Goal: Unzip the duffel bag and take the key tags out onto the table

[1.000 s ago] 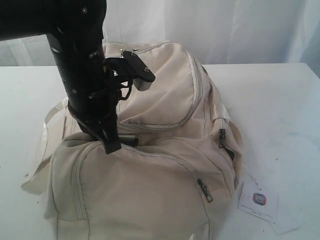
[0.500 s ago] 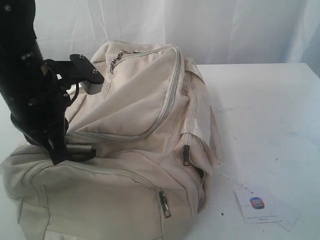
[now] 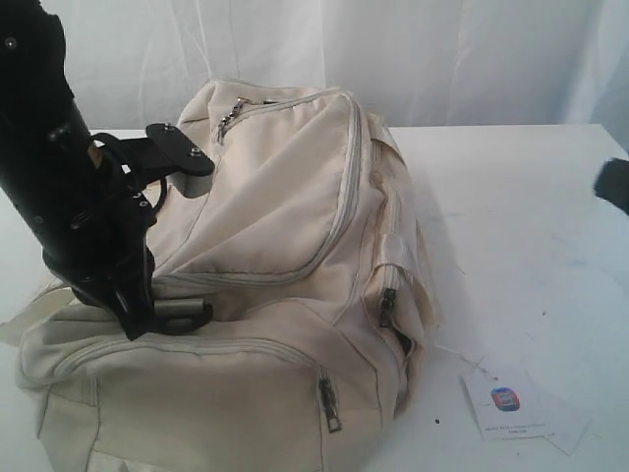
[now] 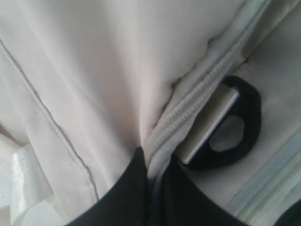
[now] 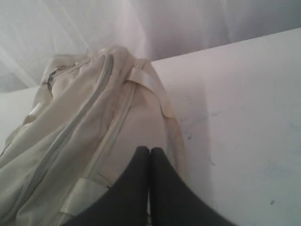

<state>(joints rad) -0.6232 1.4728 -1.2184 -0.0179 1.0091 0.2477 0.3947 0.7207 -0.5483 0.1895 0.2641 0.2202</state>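
Note:
The cream duffel bag [image 3: 285, 226] lies on the white table [image 3: 521, 216] with its zips closed. My left gripper [image 3: 136, 323] presses down on the bag's near left side. In the left wrist view the left gripper [image 4: 155, 157] is shut on a fold of the bag's zip seam [image 4: 188, 110], beside a black D-ring [image 4: 244, 122]. My right gripper [image 3: 614, 185] shows as a dark shape at the right edge. Seen from its wrist, the right gripper [image 5: 150, 149] is shut with nothing in it, off to the right of the duffel bag [image 5: 94, 117]. The key tags are hidden.
A white paper card with a red-blue logo [image 3: 506, 398] lies on the table near the bag's front right corner. Zip pulls hang at the bag's front [image 3: 327, 403] and side pocket [image 3: 387, 300]. A white curtain [image 3: 442, 49] hangs behind the table [image 5: 244, 103].
The left arm swung to the left, dragging the bag with it, then shifted slightly back to the right. The right gripper has come into view at the right edge.

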